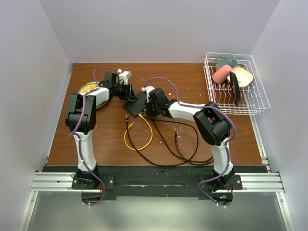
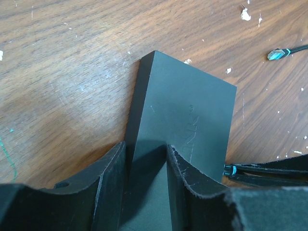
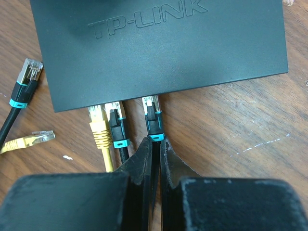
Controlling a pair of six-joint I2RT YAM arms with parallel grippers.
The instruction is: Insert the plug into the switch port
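Progress: nearly there, I'd say. My right gripper (image 3: 155,144) is pinched narrow on the plug (image 3: 153,118), right at its teal collar, w/ the cable running back between my fingers. The plug's nose is at the near edge of the switch (image 3: 159,48), just right of two neighbours that look to be in already: a yellow plug (image 3: 98,126) and a black plug (image 3: 117,126). The port itself is hidden under the switch's top face, so I can't tell if the nose is only at the mouth or partly in. What's left, prob.: push straight in till it seats, then let go.

My left gripper (image 2: 147,149) is clamped on one corner of the switch, a finger on the top face and one on the bottom, bracing it.

Pos.: the switch sits mid-bench between both arms, the plug touching the edge that faces my right arm.

Direction: the plug's long axis runs from my fingers to the switch, approx. square to that edge, nose leaning a touch left. From above that reads as pointing left and slightly far.

Two spare ends lie loose at left, a black loose plug (image 3: 26,79) and a yellow loose plug (image 3: 36,139).
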